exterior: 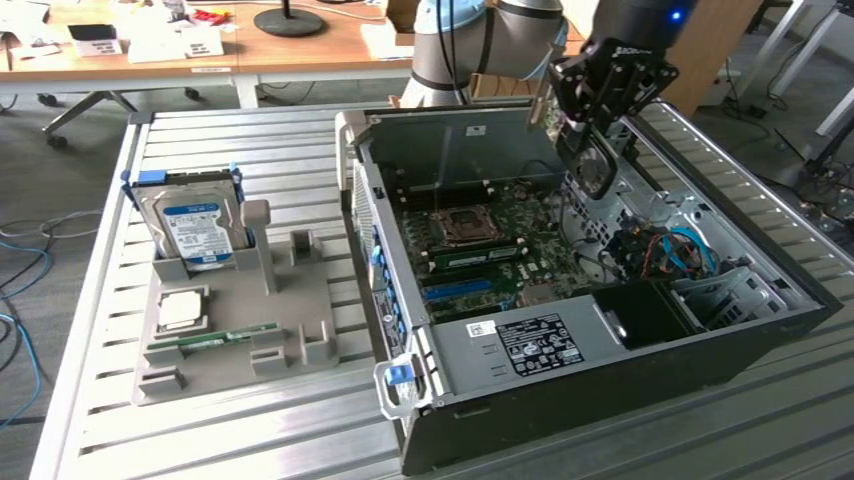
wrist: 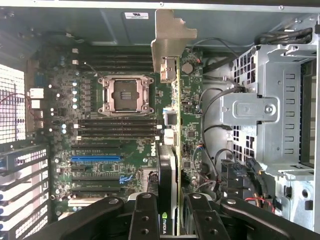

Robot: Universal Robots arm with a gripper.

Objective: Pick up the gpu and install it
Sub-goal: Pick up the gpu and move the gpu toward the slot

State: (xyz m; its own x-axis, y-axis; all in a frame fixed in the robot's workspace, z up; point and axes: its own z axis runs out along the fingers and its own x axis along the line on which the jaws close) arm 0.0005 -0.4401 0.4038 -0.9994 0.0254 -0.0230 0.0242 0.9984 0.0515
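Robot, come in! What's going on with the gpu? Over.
Gripper shut on gpu. Gpu held on edge over the motherboard, not seated. Loose cables just beside the board.

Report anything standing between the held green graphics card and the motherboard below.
Nothing visible: the gripper holds the green, silver-bracketed graphics card over the open case, with clear space down to the green motherboard.

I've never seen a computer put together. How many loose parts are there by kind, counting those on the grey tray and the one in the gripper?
Hard drive: 1
RAM stick: 1
Square silver chip: 1
gpu, held in the gripper: 1
Total: 4
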